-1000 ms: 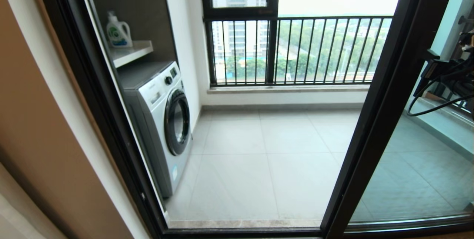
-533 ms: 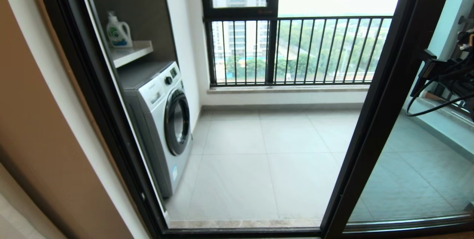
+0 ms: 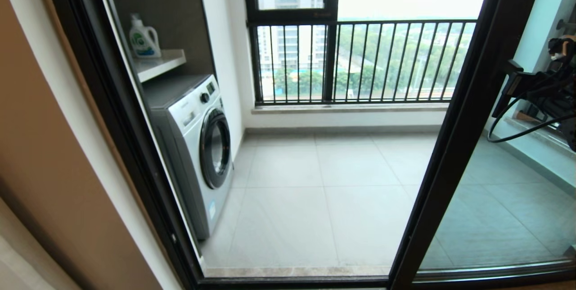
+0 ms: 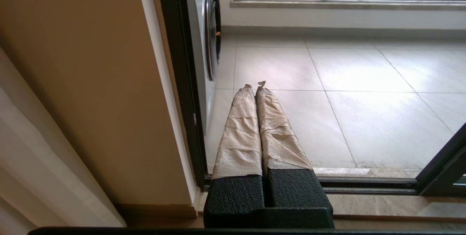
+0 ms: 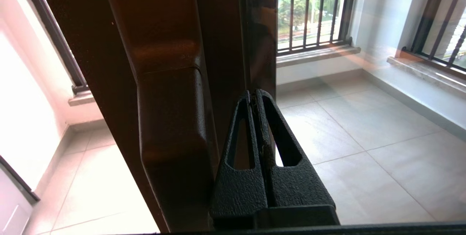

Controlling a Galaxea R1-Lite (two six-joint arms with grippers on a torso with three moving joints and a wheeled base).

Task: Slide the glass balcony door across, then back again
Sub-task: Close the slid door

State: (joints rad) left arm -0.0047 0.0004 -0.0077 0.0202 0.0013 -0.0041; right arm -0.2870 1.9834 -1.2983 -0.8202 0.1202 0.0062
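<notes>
My right gripper (image 5: pixel 256 98) has its fingers pressed together, gripping nothing, and sits just beside the bar handle (image 5: pixel 171 125) on the glass balcony door (image 3: pixel 454 146), so I push with the finger sides rather than pinch. The door's upright stands well right of the washing machine (image 3: pixel 198 146) (doorway mostly open). My left gripper (image 4: pixel 255 89) is parked low near the door track (image 4: pixel 364 184), fingers together, empty.

My right gripper (image 5: pixel 255 94) is in the head view, at its right edge. The glass balcony door (image 3: pixel 454 146) runs beyond top and bottom. Its handle (image 5: pixel 171 118) is cropped in my right wrist view.
</notes>
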